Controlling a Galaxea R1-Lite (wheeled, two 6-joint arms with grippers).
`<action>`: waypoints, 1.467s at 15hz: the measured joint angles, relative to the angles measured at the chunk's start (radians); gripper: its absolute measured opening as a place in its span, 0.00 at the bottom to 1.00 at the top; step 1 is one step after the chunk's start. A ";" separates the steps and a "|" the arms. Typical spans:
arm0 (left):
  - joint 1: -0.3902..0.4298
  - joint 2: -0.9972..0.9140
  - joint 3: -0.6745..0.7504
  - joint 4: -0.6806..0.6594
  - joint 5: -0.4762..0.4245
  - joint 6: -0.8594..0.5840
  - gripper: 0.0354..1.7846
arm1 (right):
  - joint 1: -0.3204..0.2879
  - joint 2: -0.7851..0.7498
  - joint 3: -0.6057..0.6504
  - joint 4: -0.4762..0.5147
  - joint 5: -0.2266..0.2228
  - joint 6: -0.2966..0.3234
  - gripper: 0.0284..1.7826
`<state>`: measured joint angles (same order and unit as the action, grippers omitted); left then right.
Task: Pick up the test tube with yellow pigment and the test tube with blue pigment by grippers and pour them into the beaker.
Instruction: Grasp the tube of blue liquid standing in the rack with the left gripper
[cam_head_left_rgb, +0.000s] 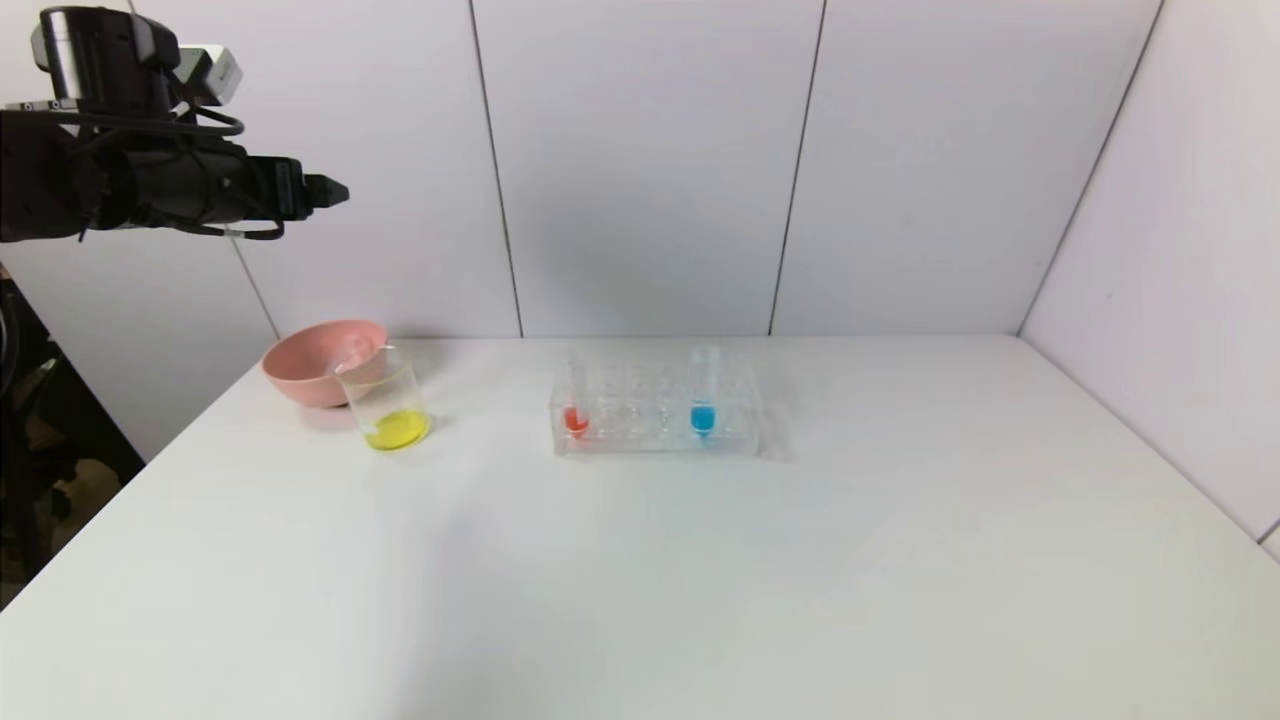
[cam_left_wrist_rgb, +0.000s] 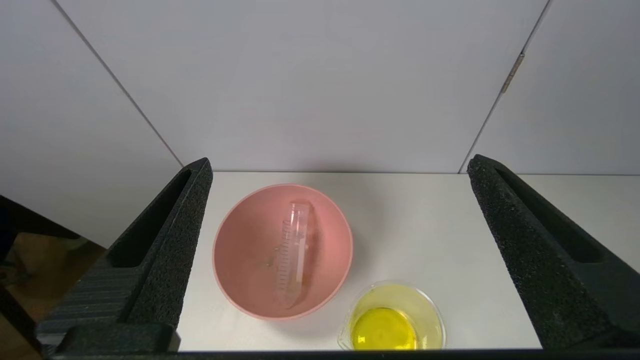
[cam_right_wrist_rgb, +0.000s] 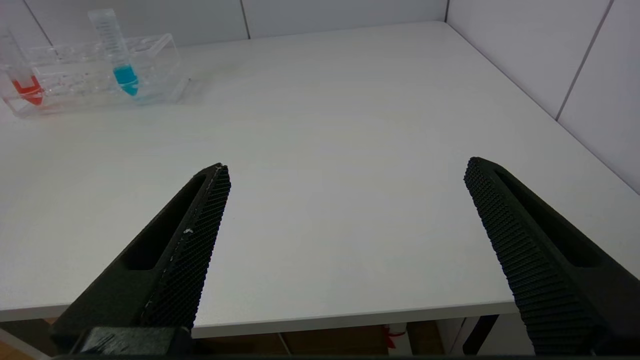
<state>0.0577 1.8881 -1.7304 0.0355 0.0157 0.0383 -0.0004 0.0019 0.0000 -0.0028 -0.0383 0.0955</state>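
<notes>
yellow poured, blue tube next

with yellow liquid already in the beaker (cam_head_left_rgb: 390, 408) and the emptied yellow test tube (cam_left_wrist_rgb: 296, 250) lying in the pink bowl (cam_left_wrist_rgb: 235, 280), the blue test tube (cam_head_left_rgb: 704, 392) stands upright in the clear rack (cam_head_left_rgb: 655, 440) mid-counter (cam_head_left_rgb: 700, 580). the next grasp should probably take it high on the bare glass and lift straight up. the left hand (cam_left_wrist_rgb: 340, 175) hangs empty above bowl and beaker, fingers spread wide; the right hand (cam_right_wrist_rgb: 345, 170), also wide open and empty, hovers by the counter's near edge.
</notes>
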 joint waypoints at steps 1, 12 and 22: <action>-0.017 -0.043 0.041 -0.002 0.021 -0.007 1.00 | 0.000 0.000 0.000 0.000 0.000 0.000 0.96; -0.273 -0.597 0.609 0.034 0.232 -0.064 1.00 | 0.000 0.000 0.000 0.000 0.000 0.001 0.96; -0.734 -0.657 0.892 -0.353 0.530 -0.204 1.00 | 0.000 0.000 0.000 0.000 0.000 0.001 0.96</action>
<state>-0.6764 1.2306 -0.8381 -0.3170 0.5453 -0.1653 0.0000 0.0019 0.0000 -0.0028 -0.0383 0.0962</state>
